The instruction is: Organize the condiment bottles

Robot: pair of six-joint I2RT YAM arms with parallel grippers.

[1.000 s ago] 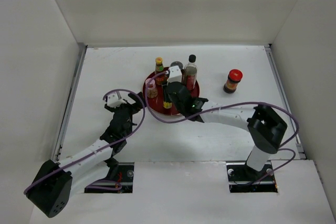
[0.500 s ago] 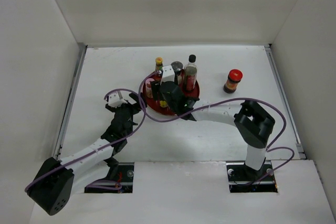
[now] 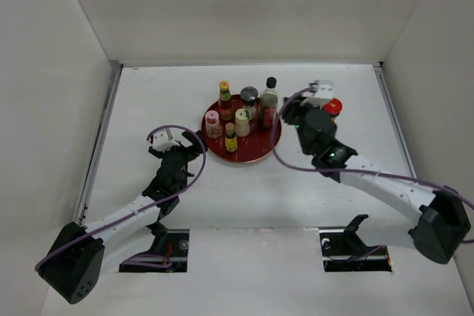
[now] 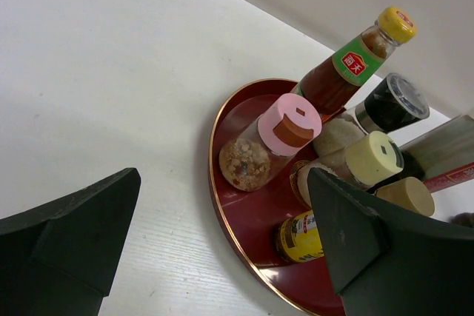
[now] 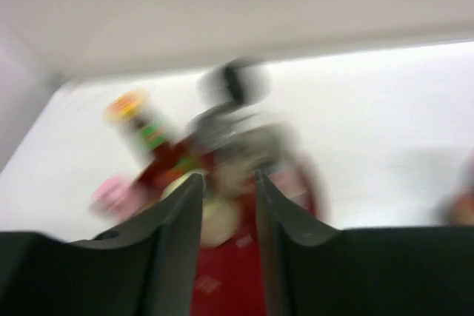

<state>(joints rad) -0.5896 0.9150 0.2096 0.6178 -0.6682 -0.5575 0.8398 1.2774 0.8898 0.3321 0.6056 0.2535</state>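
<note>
Bottles — pink, yellow caps — on tray; left claw wide, right claw narrow, empty.

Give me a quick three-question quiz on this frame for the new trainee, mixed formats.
1. True or false: the red-capped jar stands on the red tray.
2. How many bottles and shakers stand on the tray in all? A) four B) six C) eight
3. Fill in: the shaker nearest the left gripper has a ___ top.

Key: 1 false, it stands on the table to the right of the tray. 2 B. 3 pink.
</note>
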